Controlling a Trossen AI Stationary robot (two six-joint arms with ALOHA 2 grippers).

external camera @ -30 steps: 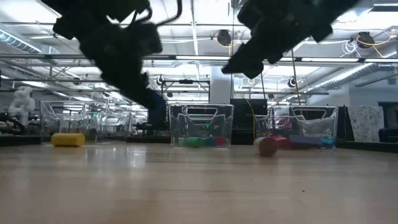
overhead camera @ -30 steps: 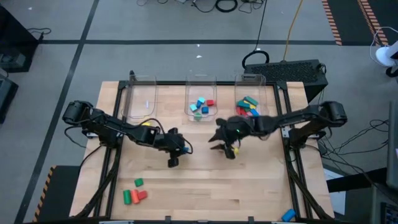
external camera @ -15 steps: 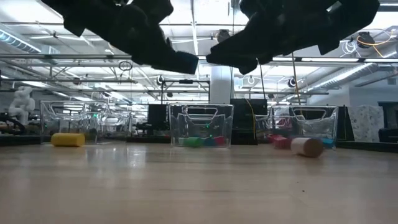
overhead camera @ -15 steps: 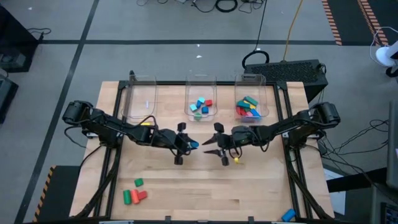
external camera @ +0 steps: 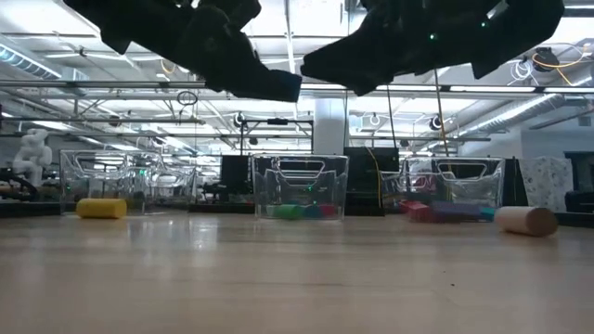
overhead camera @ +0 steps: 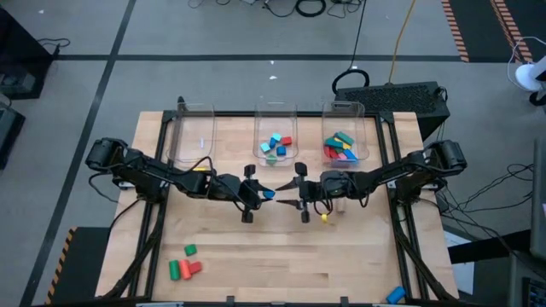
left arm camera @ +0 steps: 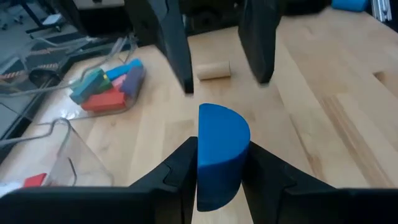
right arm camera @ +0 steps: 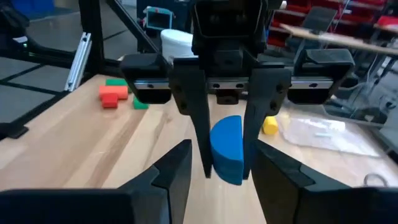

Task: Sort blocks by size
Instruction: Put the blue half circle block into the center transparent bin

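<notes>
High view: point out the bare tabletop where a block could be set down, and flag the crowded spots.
Free: the wooden table's near strip right of the red and green block cluster. Crowded: the middle, where the left claw, holding a blue half-round block, faces the right claw; a tan cylinder lies nearby.

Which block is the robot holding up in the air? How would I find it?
Look at the middle of the wooden table, just in front of the middle clear bin, where the two dark arms meet nose to nose. The left gripper pinches a blue half-round block above the table, facing the open right gripper. It is the only block off the table, flat on one side and curved on the other.
</notes>
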